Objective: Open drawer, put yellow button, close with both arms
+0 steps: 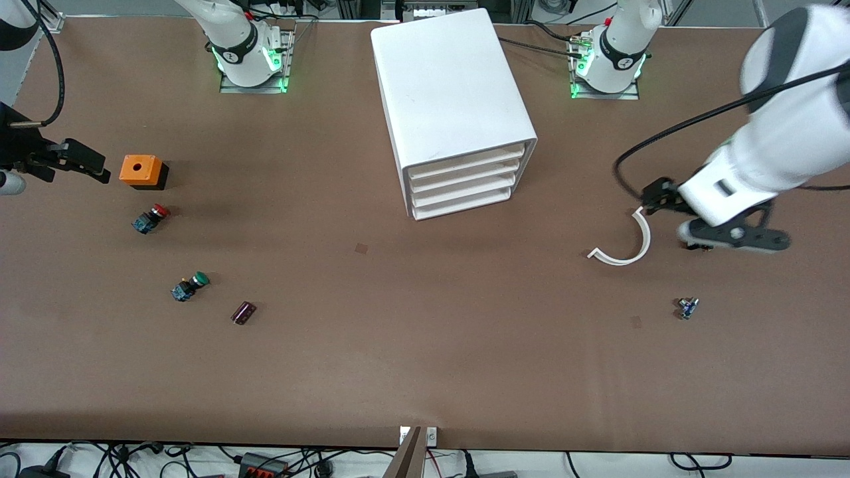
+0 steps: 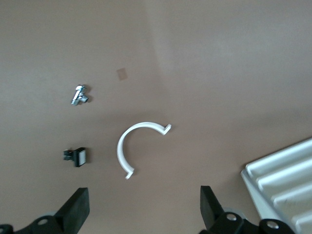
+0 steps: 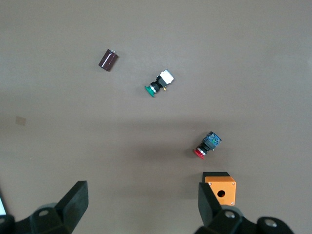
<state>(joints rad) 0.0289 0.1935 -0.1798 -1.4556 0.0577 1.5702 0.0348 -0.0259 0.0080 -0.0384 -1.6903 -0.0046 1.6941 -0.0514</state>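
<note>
Front view: cabinet mid-table, drawers shut; both grippers open near table ends.

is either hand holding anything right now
Nothing is held: the left hand and the right hand are both open and empty.

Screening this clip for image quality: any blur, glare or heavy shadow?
Front view: even lighting, soft shadows beside the cabinet and orange box; the left arm looks slightly smeared. Left wrist view: mildly soft, the white clip still readable. Right wrist view: sharp, faint shadow band across the table.
</note>
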